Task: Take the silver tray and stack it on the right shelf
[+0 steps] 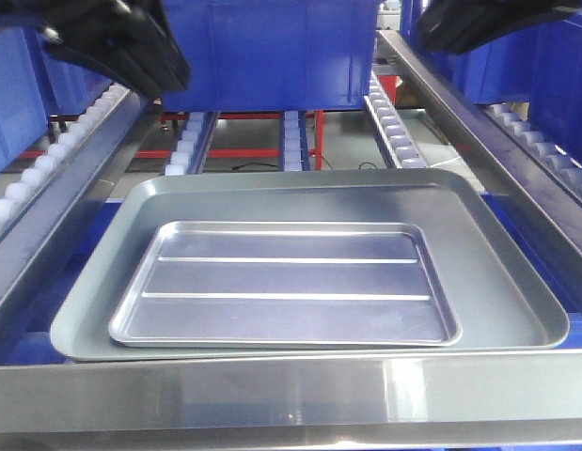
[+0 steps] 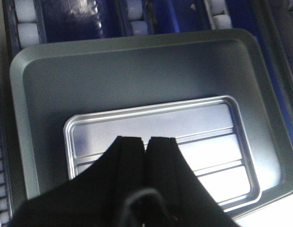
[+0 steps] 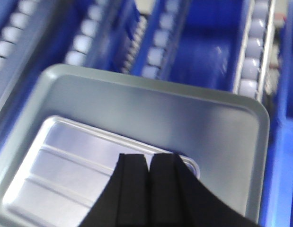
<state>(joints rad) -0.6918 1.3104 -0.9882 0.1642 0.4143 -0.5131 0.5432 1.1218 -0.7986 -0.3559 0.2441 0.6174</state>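
The shelf (image 1: 300,390), with its roller lanes and flat steel front bar, carried a large dull grey tray (image 1: 516,282), and the silver tray (image 1: 286,282) lay flat inside that one, toward its near side. Blue bins (image 1: 272,52) stood behind on the rollers. Both grippers hung above the trays, touching neither: the left fingers (image 2: 129,156) and the right fingers (image 3: 132,172) were pressed together, holding nothing.

I work in a warehouse or factory line: steel flow racks with lanes of small white rollers (image 1: 391,122) carry big blue plastic bins (image 1: 272,52)
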